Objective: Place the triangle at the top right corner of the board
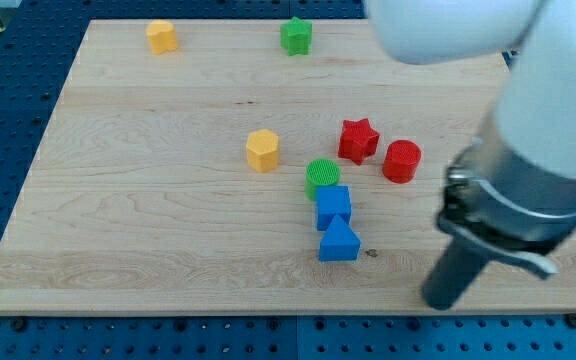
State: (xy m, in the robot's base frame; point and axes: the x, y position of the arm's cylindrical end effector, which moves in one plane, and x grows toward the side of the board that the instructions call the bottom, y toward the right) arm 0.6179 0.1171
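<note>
My tip (440, 302) rests on the worktop (148, 200) near the view's bottom right corner, touching no block. The arm carries no pincer, only a dark rod, so there is nothing to be open or closed.

The blue triangle (339, 242) lies to the view's left of my tip and a little higher, apart from it. Touching the triangle's upper edge is a blue cube (333, 206), and just above that, pressed against it, a green cylinder (322, 176). These three form a short column running toward the view's top.

Further up and to the left of my tip stand a red cylinder (402, 160) and, just beside it on the left, a red star (358, 140). A yellow hexagonal block (263, 150) sits well to the left of my tip, beyond the column.

Far away, along the view's top edge, are a green star (296, 36) and another yellow block (162, 37).

No containers appear; every block lies loose on the bare wood.
</note>
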